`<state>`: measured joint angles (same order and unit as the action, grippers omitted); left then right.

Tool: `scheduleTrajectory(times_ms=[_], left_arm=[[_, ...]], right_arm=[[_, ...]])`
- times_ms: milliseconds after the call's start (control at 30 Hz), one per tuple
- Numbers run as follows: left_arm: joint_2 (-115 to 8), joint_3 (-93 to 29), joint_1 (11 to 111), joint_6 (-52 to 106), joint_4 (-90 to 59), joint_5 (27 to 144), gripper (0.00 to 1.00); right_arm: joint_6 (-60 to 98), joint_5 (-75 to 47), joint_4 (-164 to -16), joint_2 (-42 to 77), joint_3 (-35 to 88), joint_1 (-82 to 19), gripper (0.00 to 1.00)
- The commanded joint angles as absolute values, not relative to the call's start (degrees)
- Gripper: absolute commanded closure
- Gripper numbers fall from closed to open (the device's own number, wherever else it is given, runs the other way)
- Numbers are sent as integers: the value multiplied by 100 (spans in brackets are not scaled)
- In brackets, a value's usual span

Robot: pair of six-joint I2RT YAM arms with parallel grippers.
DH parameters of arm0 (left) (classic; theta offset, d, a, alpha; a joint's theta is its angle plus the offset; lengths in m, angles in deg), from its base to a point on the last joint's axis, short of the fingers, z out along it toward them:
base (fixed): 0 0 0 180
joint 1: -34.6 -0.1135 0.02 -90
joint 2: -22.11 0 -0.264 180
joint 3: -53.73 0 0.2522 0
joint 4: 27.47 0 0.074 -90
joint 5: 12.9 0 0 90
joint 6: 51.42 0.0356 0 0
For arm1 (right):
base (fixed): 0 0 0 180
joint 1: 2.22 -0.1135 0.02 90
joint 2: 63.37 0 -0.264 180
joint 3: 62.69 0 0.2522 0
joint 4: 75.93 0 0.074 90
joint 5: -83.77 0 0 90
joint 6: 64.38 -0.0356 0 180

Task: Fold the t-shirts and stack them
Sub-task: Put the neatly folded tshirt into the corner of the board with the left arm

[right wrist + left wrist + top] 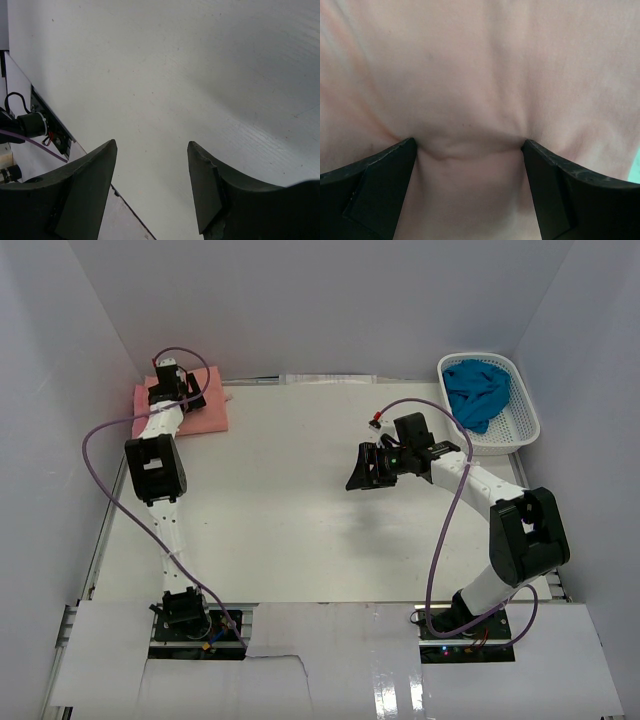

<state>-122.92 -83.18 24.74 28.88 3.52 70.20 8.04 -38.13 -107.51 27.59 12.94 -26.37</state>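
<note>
While I look down from above, my left fingers (183,390) are stretched to the far left corner of the tabletop (290,510), right over the folded pink shirt (208,412) that lies there. My right fingers (362,472) hang over bare tabletop right of the middle, pointing left, well apart from any cloth. At the far right corner stands a white basket (527,426), and a teal shirt (478,390) lies crumpled inside it.

From my left wrist, pink cloth fills almost everything I see. My left fingers stand wide apart with both tips pressed down into the shirt; creases run out from each tip, and a small ridge of cloth puckers up between them. Nothing is clamped, the cloth only lies under the tips.

From my right wrist, the two fingers are parted with nothing between them, and only white tabletop shows beyond the gap. I cannot see either shirt from here. At the left edge of this view a purple cable (35,145) runs past some black hardware by the tabletop's edge.
</note>
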Motion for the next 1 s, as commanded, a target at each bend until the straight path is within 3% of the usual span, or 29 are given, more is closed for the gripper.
scheduleTrajectory(times_ms=[0,700,967], left_arm=[[-12485,-8176,2757,2654,774,7604,2],[-11571,-8405,2810,2847,756,7006,2],[-11044,-7878,2687,2267,659,6655,2]], right_arm=[[804,-3831,-10595,2505,1163,-2675,35],[805,-3840,-10542,2408,969,-2683,35],[796,-3796,-10603,2224,978,-2710,35]])
